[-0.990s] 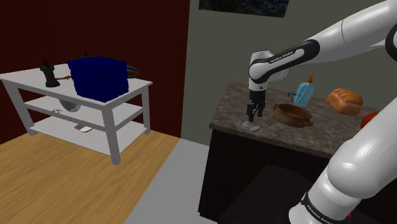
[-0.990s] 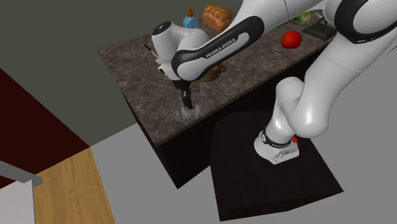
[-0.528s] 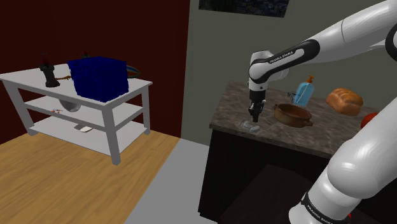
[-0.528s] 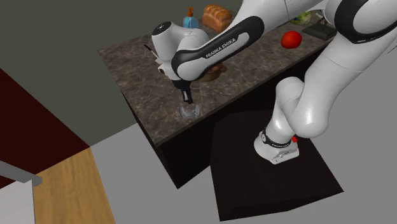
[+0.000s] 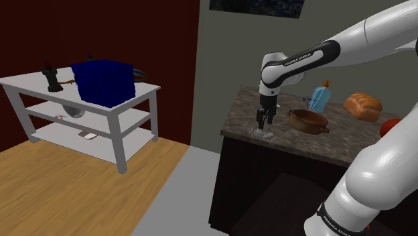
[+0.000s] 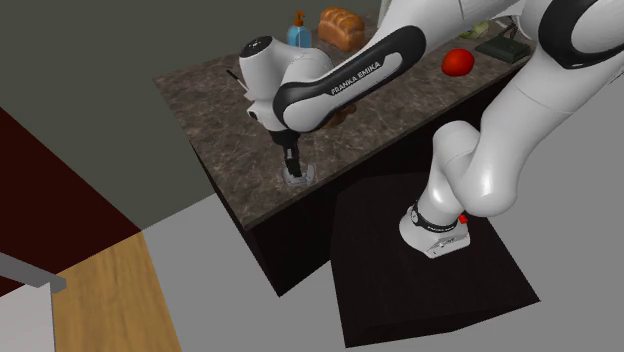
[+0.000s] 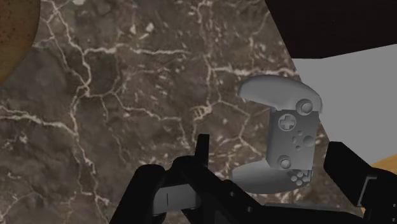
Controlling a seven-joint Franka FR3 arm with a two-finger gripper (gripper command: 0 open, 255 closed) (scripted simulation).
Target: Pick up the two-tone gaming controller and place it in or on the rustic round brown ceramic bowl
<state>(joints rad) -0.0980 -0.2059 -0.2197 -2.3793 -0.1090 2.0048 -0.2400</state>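
Controller (image 7: 283,137), drawn plain grey, lies flat near the front edge of the dark marble counter (image 5: 301,142), a little right of centre in the shoulder view. The black gripper (image 5: 263,121) hangs just over it, its fingers (image 7: 347,172) spread wide with the controller between them; contact cannot be told. To the right sits the brown bowl (image 5: 308,121), apart from the controller. Farther toward the upper right stand a blue bottle (image 5: 322,96) and a bread loaf (image 5: 362,104).

- white arm (image 5: 375,27) stretches across toward the shoulder view's left.
- wrist (image 5: 270,84) bends straight down.
- black gripper (image 5: 263,125) hangs vertical, low.
- fingers (image 7: 347,168) stand apart, seemingly clasping nothing.
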